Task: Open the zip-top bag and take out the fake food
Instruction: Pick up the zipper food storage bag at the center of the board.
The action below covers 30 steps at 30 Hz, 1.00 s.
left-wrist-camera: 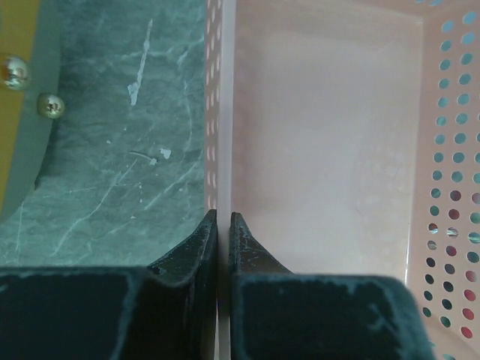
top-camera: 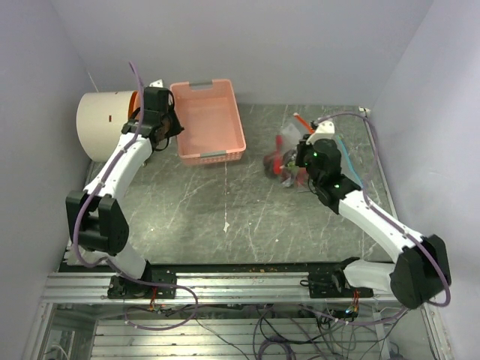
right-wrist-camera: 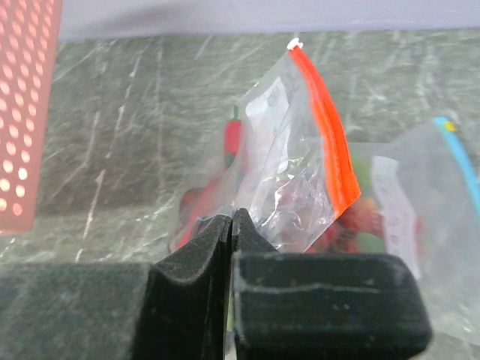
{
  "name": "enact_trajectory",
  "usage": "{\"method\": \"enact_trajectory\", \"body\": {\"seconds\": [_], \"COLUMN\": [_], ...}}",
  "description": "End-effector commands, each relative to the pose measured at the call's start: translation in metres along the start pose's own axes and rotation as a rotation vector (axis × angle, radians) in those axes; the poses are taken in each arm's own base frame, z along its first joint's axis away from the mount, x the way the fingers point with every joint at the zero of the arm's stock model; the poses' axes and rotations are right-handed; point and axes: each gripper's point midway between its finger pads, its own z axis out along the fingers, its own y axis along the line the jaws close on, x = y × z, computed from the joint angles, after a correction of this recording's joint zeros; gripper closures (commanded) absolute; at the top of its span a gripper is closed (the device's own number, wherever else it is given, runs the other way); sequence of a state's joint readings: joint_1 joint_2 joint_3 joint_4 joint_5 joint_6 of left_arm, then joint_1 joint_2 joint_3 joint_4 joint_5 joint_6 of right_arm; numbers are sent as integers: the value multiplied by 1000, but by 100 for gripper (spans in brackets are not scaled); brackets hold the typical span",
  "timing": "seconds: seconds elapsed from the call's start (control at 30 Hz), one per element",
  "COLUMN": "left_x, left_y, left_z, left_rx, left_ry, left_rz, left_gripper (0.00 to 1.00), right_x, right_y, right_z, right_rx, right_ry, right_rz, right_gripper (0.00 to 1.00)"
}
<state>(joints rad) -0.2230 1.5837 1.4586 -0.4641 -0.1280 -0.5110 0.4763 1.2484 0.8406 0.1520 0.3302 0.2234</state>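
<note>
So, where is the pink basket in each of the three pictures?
Top external: the pink basket is upper centre-left, next to the left gripper.
Left wrist: it fills the right half; the left gripper is shut on its wall at the centre.
Right wrist: only a piece of its holed wall, in the top left corner.
Shared landmark: the grey marbled table, seen in all three.
</note>
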Motion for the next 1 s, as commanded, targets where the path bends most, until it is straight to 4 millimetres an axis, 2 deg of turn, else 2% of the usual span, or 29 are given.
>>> {"method": "enact_trajectory", "body": {"seconds": [0.0, 0.17, 0.3, 0.37, 0.67, 0.73, 0.8, 0.83, 0.97], "left_x": [-7, 27, 58, 71, 101, 104, 104, 103, 89], "left_y": [-9, 6, -1, 4, 38, 47, 52, 54, 47], "left_z": [21, 62, 82, 90, 107, 106, 103, 101, 89], "left_rx": [88, 66, 142, 135, -17, -62, -91, -102, -109], "left_ry": [5, 118, 189, 205, 258, 259, 255, 252, 216], "left_rz": [47, 71, 29, 16, 34, 37, 40, 39, 48], "left_gripper": [93, 93, 93, 93, 92, 83, 66, 61, 49], "right_x": [-7, 3, 15, 18, 24, 24, 23, 22, 21], "right_y": [-41, -42, -39, -38, -32, -32, -33, -33, -32], "right_z": [-22, -26, -21, -19, -15, -15, -16, -16, -17], "right_rx": [108, 91, 80, 72, 44, 43, 43, 43, 40], "right_ry": [-29, -8, 18, 27, 45, 43, 40, 38, 36], "right_rz": [1, 11, 10, 11, 12, 9, 9, 9, 11], "right_gripper": [100, 100, 100, 100, 100, 100, 100, 100, 100]}}
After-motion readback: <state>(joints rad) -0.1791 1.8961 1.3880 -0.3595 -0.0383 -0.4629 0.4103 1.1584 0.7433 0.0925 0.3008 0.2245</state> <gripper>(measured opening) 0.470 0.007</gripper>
